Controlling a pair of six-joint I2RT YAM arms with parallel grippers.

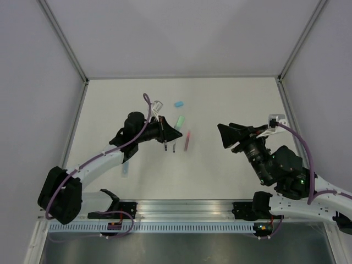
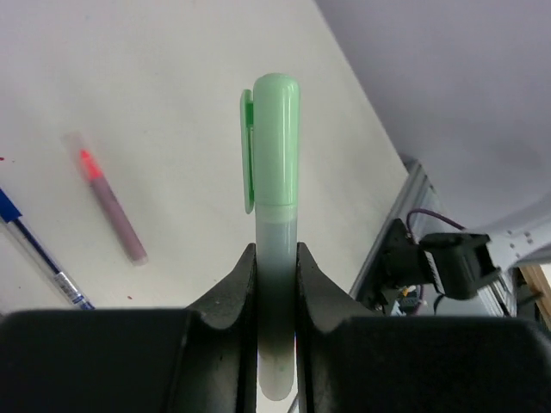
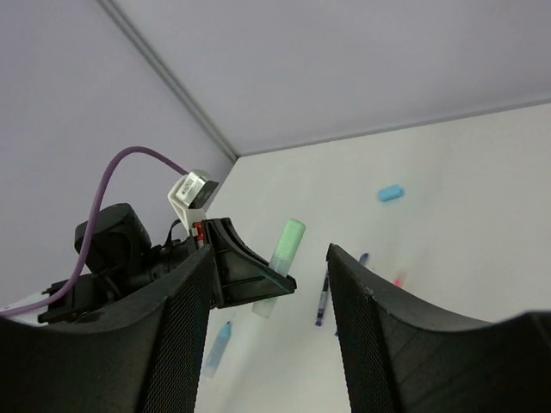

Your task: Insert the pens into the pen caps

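Observation:
My left gripper (image 1: 168, 132) is shut on the pale green marker (image 1: 178, 121) and holds it above the table; it also shows in the left wrist view (image 2: 275, 251). The marker (image 2: 277, 155) sticks out past the fingertips with its green cap on. A pink pen (image 1: 188, 140) and two dark pens (image 1: 175, 147) lie just below and to the right of it. A light blue cap (image 1: 178, 103) lies farther back. A pale blue marker (image 1: 125, 168) lies by the left arm. My right gripper (image 1: 224, 136) is open and empty, right of the pens, facing the left gripper (image 3: 258, 280).
White table with grey walls behind and at both sides. In the right wrist view I see the green marker (image 3: 284, 245), the light blue cap (image 3: 390, 193), a dark blue pen (image 3: 323, 297) and the pale blue marker (image 3: 217, 344).

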